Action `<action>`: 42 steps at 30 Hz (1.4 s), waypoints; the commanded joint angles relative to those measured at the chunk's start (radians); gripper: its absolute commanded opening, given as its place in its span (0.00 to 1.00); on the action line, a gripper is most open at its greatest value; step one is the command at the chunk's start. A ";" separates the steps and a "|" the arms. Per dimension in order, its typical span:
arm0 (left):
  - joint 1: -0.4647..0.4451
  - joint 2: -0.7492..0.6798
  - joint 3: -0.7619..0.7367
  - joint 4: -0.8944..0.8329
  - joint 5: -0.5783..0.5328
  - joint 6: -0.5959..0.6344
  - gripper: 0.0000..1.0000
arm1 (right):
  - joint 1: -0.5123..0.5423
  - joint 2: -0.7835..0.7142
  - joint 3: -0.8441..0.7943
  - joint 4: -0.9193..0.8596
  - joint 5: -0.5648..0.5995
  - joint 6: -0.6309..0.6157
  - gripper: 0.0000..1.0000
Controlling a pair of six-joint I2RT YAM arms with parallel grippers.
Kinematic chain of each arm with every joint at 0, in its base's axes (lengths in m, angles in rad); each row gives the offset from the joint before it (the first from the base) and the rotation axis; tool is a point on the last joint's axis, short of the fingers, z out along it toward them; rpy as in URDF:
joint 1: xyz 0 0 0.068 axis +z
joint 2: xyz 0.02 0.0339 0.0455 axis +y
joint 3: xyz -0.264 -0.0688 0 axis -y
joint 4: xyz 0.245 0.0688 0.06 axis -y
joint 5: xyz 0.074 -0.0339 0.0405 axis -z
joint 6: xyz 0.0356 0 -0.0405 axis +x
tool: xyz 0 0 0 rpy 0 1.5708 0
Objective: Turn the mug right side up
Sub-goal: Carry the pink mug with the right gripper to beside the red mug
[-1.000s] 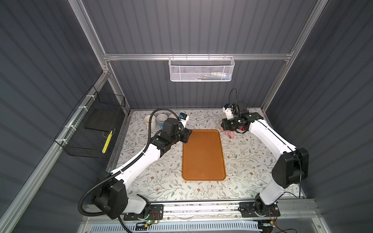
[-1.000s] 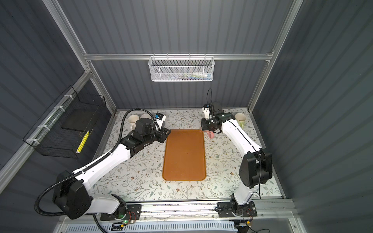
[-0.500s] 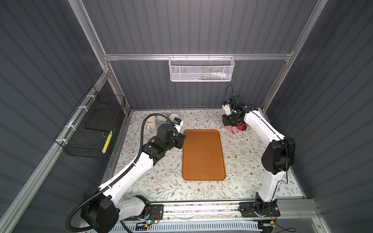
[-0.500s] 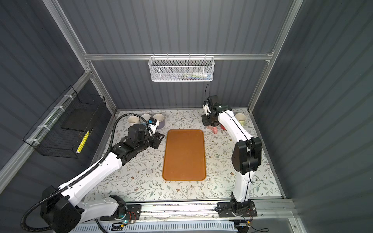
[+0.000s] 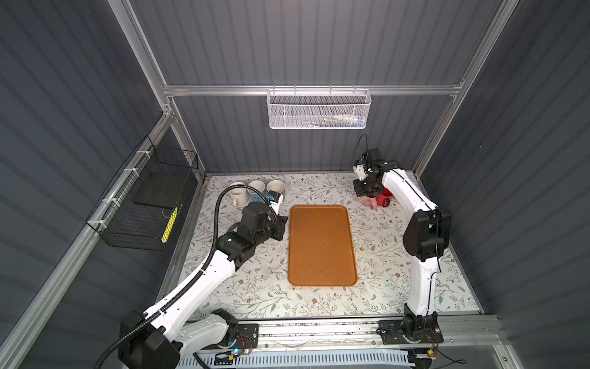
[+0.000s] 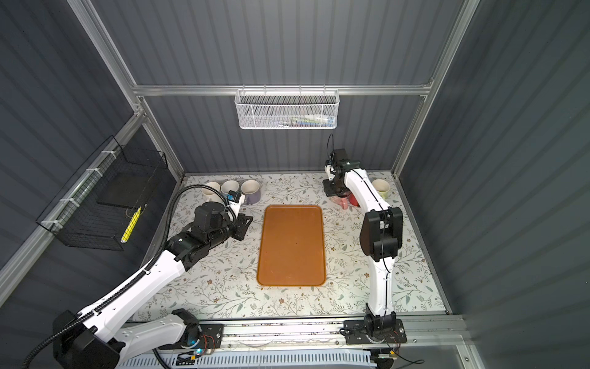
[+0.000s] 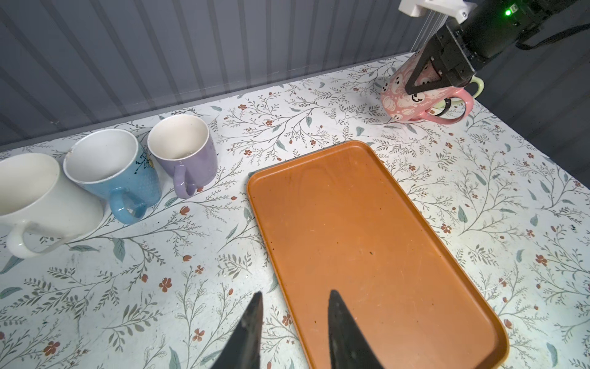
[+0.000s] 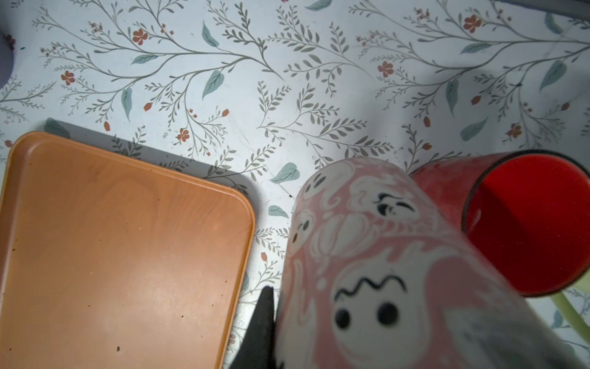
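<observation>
Left wrist view, right pincer (image 7: 427, 86) clamping pink mug (image 7: 399, 103)

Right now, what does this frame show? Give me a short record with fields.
right gripper: shut on the pink mug
pink mug: tilted, beside the red mug
left gripper: open, empty, at the tray's edge
tray: orange, mid-table
other mugs: white mug, blue mug, purple mug, upright in a row
</observation>
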 commanded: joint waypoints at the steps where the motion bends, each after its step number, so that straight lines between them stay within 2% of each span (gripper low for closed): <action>1: -0.008 -0.019 -0.016 -0.029 -0.018 0.001 0.34 | -0.011 0.020 0.069 -0.002 0.006 -0.022 0.00; 17: -0.008 -0.044 -0.025 -0.029 -0.048 0.003 0.33 | -0.025 0.206 0.303 -0.080 -0.034 0.007 0.00; 25: -0.007 -0.046 -0.013 -0.044 -0.056 0.007 0.32 | -0.040 0.299 0.462 -0.206 -0.021 0.026 0.00; 33: -0.008 -0.038 -0.010 -0.050 -0.044 0.003 0.32 | -0.053 0.351 0.543 -0.267 -0.057 0.030 0.00; 42: -0.008 -0.021 0.000 -0.051 -0.040 0.007 0.32 | -0.050 0.359 0.548 -0.264 -0.074 0.020 0.00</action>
